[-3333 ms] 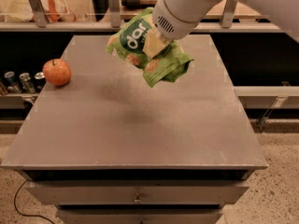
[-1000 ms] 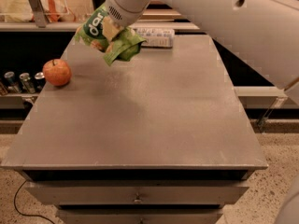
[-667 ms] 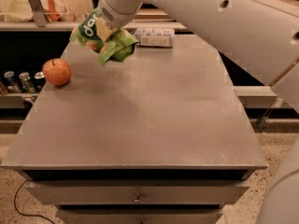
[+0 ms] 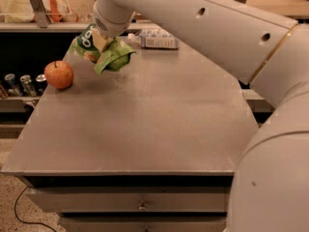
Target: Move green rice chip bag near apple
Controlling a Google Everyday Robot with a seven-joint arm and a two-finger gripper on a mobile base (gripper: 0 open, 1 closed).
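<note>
One claw [image 4: 100, 42] around crumpled green bag [image 4: 115, 58]

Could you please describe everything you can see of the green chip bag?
The glossy bright green rice chip bag, with white lettering on a dark patch, is crumpled and tilted. It is pinched in the robot's gripper over the far left of the grey table, close beside the red apple but apart from it. Whether it touches the tabletop is unclear.
</note>
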